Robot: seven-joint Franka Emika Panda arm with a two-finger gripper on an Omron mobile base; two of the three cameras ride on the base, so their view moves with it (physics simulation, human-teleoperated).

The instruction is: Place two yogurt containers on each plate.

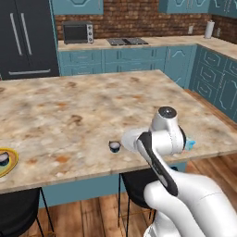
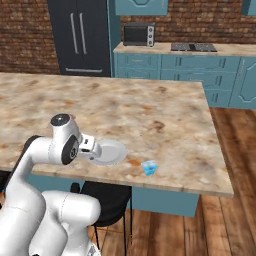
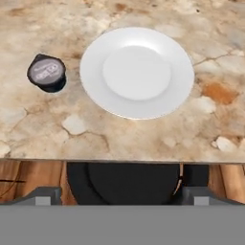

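Two plates in play: white plate [image 3: 137,72] sits bare near the counter's front edge, and the yellow-rimmed plate [image 1: 10,163] far off at the left edge of the left base view, with one yogurt cup [image 1: 3,159] already on it. One more yogurt container [image 3: 46,72] stands upright on the marble counter [image 1: 92,106], just beside the white plate, not touching. Same cup in the left base view [image 1: 114,146], next to the arm's wrist.

Gripper [image 3: 122,194] hangs over the counter edge above a dark stool [image 3: 124,179], holding nothing. Finger tips [image 3: 43,195] sit far apart at the bottom of the hand view, so jaws look wide.

Handling guess: cup is small, light and rigid, foil-type lid on top, likely thin. Side walls are the place to take hold, fingers across the body below the lid rim, coming straight down. Squeezing the lid or clipping the rim could tip it; being so light, it may skate on the smooth stone if one finger lands first. Small blue object [image 2: 149,167] lies on the counter on the plate's other side, apart from it.

White plate has no cups yet, so most of the task is left.
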